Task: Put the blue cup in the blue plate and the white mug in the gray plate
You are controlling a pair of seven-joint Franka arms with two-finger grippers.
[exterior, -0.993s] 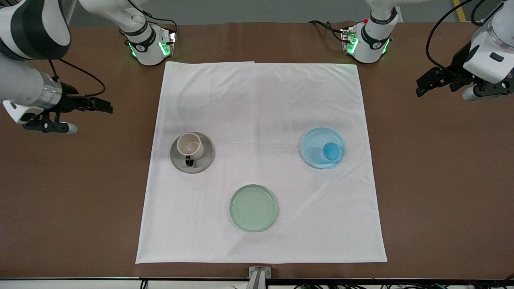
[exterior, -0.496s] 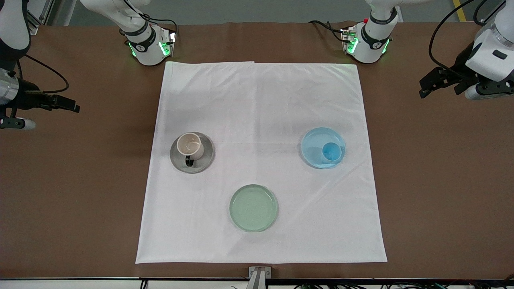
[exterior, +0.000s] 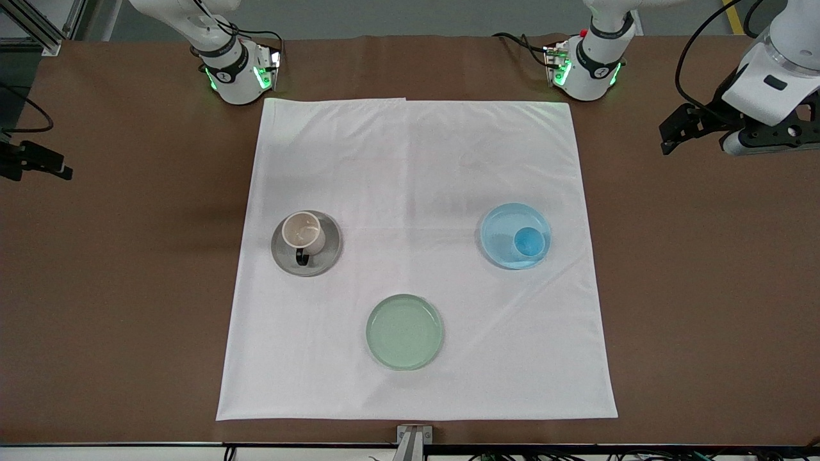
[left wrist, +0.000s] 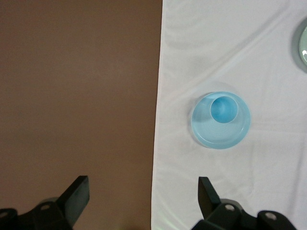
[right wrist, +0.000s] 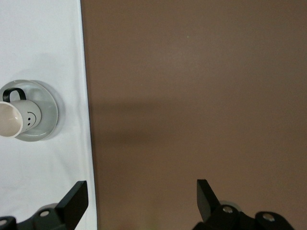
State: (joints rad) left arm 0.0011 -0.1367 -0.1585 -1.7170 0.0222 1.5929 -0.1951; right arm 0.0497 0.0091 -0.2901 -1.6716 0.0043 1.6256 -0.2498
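The blue cup (exterior: 529,242) stands upright in the blue plate (exterior: 498,224), off-centre toward the left arm's end of the table, and the white mug (exterior: 303,232) stands upright on the gray plate (exterior: 327,255) with its thin black loop handle turned toward the front camera; both placements look finished, so the task reads as complete; what has changed over the last second is the arms alone, the right gripper (exterior: 37,159) having drawn back from near the cloth's edge almost out of the front view, over bare table at its own end, while the left gripper (exterior: 688,128) has only drifted a little over bare table at the other end; cups and plates have not shifted, which suggests both arms are retreating to rest; each wrist view shows its own fingers spread wide with nothing between them

The cup is a smooth, tapered, handleless pale blue; the mug is glossy cream with a small smiley face on its wall; the plates are round and shallow with low raised rims; a pale green plate (exterior: 405,331) sits empty nearer the front camera; all rest on a faintly creased white cloth (exterior: 410,160) over a matte brown table (exterior: 128,288)
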